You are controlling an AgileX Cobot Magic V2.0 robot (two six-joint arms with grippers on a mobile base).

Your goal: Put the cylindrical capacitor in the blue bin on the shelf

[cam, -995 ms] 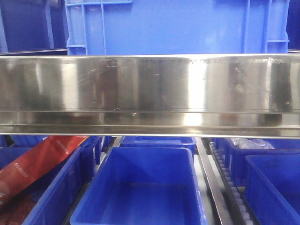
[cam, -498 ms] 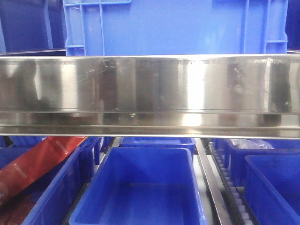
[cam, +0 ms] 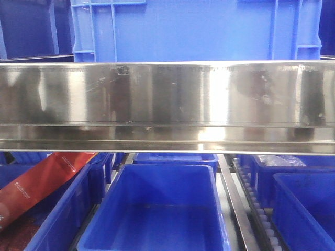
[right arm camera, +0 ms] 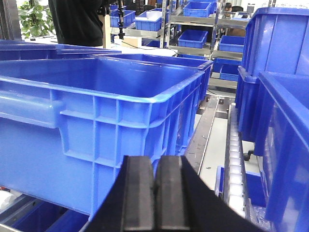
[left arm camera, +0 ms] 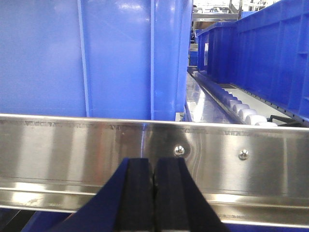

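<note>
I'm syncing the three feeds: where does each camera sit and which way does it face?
Front view: level with the shiny steel shelf rail, facing blue plastic bins; no robot visible.
Left wrist: behind the shut left hand, facing that rail.
Right wrist: behind the shut right hand, facing a large blue crate.
Front and left share the rail.

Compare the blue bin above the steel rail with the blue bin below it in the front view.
The upper bin shows only its ribbed outer wall; the lower bin shows its open, empty-looking inside. The upper bin sits behind the steel rail; the lower bin lies beneath it. Both are blue plastic.
</note>
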